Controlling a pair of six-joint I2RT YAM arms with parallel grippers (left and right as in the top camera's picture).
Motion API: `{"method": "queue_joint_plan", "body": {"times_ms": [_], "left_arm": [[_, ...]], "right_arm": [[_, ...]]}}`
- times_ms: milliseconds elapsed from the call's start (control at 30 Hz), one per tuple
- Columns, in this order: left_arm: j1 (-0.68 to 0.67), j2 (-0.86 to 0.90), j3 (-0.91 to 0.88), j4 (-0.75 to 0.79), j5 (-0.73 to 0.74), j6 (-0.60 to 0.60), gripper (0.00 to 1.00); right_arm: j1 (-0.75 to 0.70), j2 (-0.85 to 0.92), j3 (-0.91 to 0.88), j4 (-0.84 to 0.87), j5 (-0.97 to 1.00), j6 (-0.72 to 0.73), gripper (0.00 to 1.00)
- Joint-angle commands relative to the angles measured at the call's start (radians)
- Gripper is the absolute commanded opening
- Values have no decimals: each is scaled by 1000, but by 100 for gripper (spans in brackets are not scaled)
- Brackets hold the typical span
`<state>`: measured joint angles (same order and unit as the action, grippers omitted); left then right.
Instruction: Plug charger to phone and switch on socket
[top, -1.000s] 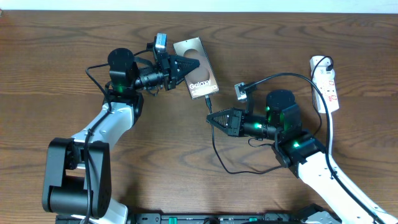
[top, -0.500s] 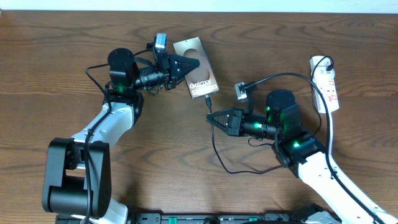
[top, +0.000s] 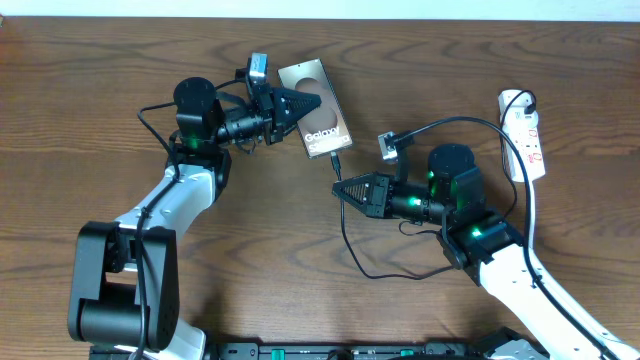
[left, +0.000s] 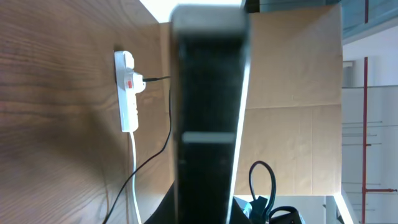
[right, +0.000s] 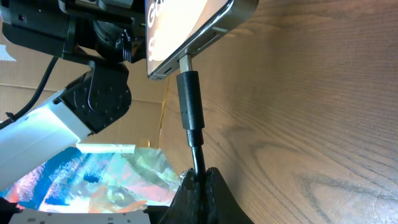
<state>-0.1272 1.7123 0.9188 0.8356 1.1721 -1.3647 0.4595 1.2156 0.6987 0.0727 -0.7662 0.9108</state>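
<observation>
The phone (top: 326, 126) is held up above the table's upper middle with its "Galaxy" lettering up. My left gripper (top: 312, 105) is shut on its left edge; in the left wrist view the phone (left: 208, 112) fills the centre as a dark slab. The charger cable (top: 345, 235) runs from the socket to the phone, and its plug tip (top: 337, 160) is at the phone's lower end. My right gripper (top: 336, 190) is shut on the cable just behind the plug (right: 189, 109). The white socket (top: 523, 133) lies at the far right and also shows in the left wrist view (left: 126, 91).
The socket's white cord (top: 528, 215) runs down past my right arm. The charger cable loops on the wood below the right gripper. The table's far edge runs along the top of the overhead view.
</observation>
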Motion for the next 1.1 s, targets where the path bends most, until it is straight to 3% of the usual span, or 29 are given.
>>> {"method": "queue_joint_plan", "body": {"times_ms": [0, 1067], "left_arm": [[-3, -6, 14, 15, -7, -2, 7], [-29, -6, 14, 16, 0, 33, 7]], "right_arm": [[6, 2, -2, 6, 8, 13, 1], [13, 2, -2, 6, 15, 21, 1]]}}
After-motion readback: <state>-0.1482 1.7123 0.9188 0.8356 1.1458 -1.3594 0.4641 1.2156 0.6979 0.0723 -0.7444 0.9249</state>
